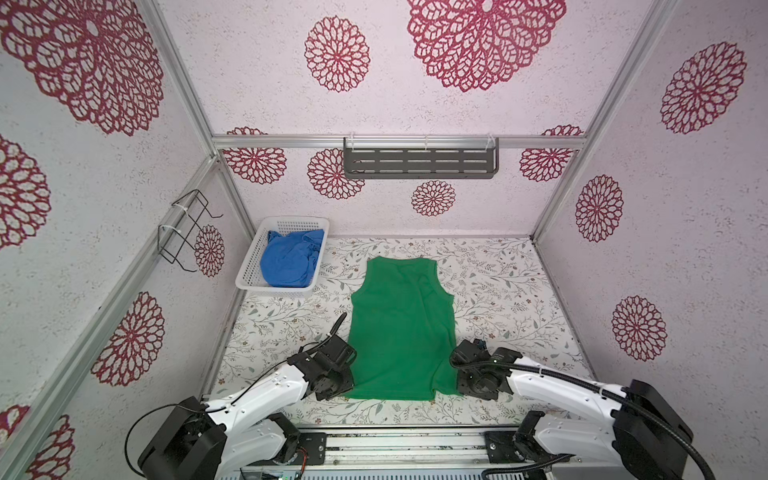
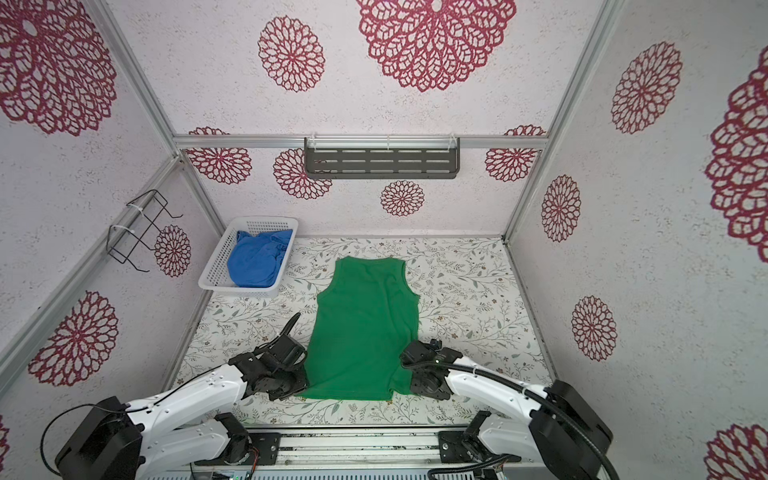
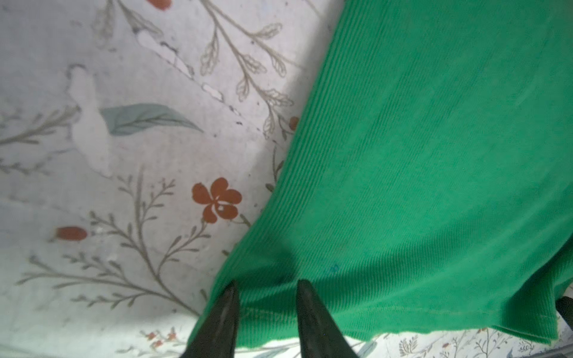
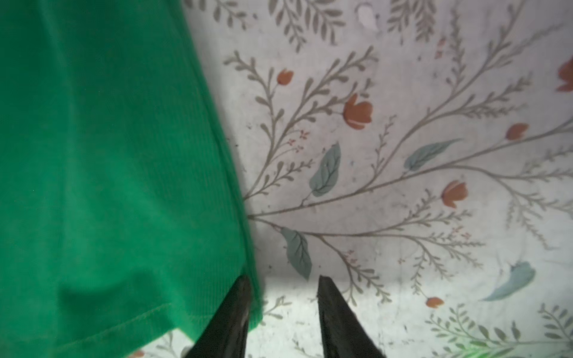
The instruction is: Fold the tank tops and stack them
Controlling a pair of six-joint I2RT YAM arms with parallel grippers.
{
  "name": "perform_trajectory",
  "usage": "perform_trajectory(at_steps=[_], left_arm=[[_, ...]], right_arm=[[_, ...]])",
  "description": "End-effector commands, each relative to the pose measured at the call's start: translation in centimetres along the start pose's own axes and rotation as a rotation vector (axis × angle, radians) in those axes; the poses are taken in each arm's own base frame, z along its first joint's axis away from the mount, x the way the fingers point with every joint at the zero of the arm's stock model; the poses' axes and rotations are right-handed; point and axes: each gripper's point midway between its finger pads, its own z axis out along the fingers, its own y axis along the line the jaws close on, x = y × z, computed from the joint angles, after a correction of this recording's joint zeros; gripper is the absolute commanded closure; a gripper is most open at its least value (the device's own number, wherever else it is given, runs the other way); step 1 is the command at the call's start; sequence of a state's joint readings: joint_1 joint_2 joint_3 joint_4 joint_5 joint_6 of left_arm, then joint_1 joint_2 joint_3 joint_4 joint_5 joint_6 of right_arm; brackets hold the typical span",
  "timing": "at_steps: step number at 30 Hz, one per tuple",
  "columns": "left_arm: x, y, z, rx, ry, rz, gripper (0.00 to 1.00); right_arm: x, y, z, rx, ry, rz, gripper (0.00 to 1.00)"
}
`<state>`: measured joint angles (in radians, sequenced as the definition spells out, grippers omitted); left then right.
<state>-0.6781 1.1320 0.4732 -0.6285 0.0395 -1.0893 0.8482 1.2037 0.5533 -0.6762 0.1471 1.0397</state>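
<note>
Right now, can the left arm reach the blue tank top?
Probably yes: the blue tank top lies uncovered in the basket on that side, nothing stands between, and the left gripper is open.

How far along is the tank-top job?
Done: green tank top lies spread flat on the table. In hand: left hand and right hand sit open at its two near hem corners, nothing pinched yet. Left: every fold, plus the blue tank top, bunched in the white basket; no stack.
</note>
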Motion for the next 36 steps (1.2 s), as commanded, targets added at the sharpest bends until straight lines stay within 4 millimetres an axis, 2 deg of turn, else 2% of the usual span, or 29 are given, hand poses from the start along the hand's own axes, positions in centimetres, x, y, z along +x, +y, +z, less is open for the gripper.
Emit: perform_trajectory(at_steps=[1, 4, 8, 13, 16, 18, 20, 24, 27, 30, 32, 34, 36], left_arm=[[1.3, 5.0, 0.2, -0.204, 0.031, -0.012, 0.65], [1.6, 5.9, 0.3, -0.234, 0.035, -0.014, 0.65], [2.1, 6.3, 0.5, -0.24, 0.052, -0.042, 0.64], [2.0, 6.9, -0.1, -0.235, 0.014, -0.097, 0.64], [2.1, 6.9, -0.5, -0.231, 0.009, -0.114, 0.63], [2.0, 6.6, -1.1, -0.227, 0.011, -0.102, 0.62], [1.9, 5.3, -1.5, -0.174, 0.012, -0.099, 0.59], [0.9, 4.1, -3.5, -0.167, -0.005, -0.063, 0.55], [0.3, 3.4, -4.9, -0.162, -0.023, -0.052, 0.53], [-0.4, 2.9, -6.4, -0.154, -0.054, -0.045, 0.5], [-1.4, 2.5, -7.7, -0.155, -0.096, -0.018, 0.49], [-2.5, 1.9, -8.5, -0.153, -0.132, 0.005, 0.49], [-3.3, 0.8, -8.5, -0.14, -0.139, 0.023, 0.49]], right_arm=[[0.0, -2.6, 0.6, 0.103, -0.03, 0.015, 0.57], [0.3, -3.2, 1.1, 0.088, -0.023, 0.069, 0.55], [0.0, -3.7, 0.7, 0.083, -0.021, 0.134, 0.54], [-1.1, -6.4, -2.1, 0.161, -0.064, 0.151, 0.53], [-1.9, -6.8, -4.0, 0.139, -0.096, 0.164, 0.53], [-2.8, -5.9, -5.2, 0.086, -0.125, 0.151, 0.53], [-3.7, -4.1, -5.8, 0.02, -0.134, 0.129, 0.54], [-4.2, 1.1, -5.6, -0.095, -0.099, 0.036, 0.61], [-5.1, 3.8, -5.5, -0.107, -0.109, -0.038, 0.65], [-8.2, 6.6, -6.1, -0.15, -0.175, -0.064, 0.72], [-11.0, 8.0, -6.2, -0.166, -0.214, -0.065, 0.77], [-12.9, 8.9, -5.5, -0.17, -0.225, -0.064, 0.81], [-14.6, 9.7, -4.6, -0.167, -0.234, -0.074, 0.83]])
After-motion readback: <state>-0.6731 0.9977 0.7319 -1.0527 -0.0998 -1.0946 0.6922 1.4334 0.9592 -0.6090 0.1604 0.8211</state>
